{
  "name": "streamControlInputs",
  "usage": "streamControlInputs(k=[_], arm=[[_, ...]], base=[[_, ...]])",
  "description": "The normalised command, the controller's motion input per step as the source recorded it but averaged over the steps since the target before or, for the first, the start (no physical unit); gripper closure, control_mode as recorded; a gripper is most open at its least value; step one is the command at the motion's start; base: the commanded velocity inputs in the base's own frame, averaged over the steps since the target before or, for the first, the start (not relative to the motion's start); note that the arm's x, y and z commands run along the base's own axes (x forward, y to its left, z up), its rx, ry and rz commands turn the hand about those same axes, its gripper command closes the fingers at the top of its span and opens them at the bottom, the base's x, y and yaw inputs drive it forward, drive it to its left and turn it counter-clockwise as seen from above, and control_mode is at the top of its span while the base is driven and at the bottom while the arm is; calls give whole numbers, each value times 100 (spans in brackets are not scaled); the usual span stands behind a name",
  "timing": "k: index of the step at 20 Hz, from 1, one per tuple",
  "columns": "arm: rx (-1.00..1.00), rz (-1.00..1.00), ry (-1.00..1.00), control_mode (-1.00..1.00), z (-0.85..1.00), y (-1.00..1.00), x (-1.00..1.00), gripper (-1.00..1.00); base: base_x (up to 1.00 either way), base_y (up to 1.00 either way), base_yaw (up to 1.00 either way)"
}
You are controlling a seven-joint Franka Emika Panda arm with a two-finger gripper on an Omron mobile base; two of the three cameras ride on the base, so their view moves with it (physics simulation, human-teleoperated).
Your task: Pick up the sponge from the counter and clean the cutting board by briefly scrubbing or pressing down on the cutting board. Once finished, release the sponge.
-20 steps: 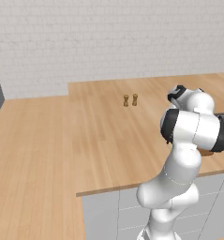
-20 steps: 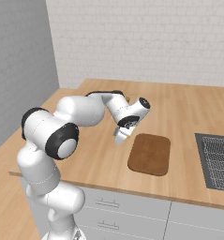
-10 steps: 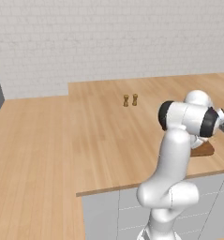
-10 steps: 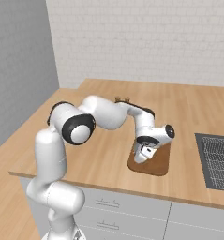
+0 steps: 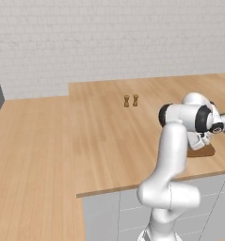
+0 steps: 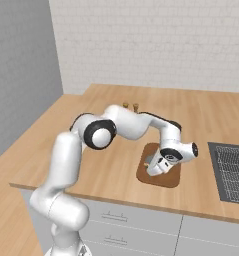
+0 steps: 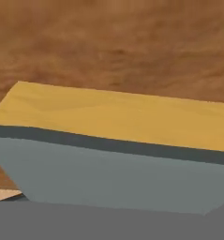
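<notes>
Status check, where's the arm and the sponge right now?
Gripper low over the cutting board, shut on the sponge. Sponge close above the board; contact not clear. Two shakers far back, nothing in the way.

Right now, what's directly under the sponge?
In the hand view, the reddish-brown cutting board lies beyond the sponge. In the right base view the gripper is low over the board. Whether they touch is hidden; the fingers are covered by the sponge.

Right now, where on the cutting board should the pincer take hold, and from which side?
The cutting board lies flat on the counter, so only its thin rim is grippable. Take the near short edge, coming from the counter's front; it likely needs tipping up first.
</notes>
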Motion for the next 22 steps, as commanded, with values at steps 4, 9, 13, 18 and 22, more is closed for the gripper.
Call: streamControlInputs(k=[4, 9, 13, 18, 22], arm=[[-11, -2, 10, -100, -100, 18, 75, 100], [-5, -11, -33, -100, -100, -51, -87, 100], [-12, -8, -57, -100, -100, -6, -100, 100], [-26, -8, -30, -100, -100, 34, -100, 100], [-42, -1, 5, -100, -91, 100, -98, 100]], base=[[0, 0, 0], [0, 0, 0], [0, 0, 0], [0, 0, 0], [0, 0, 0]])
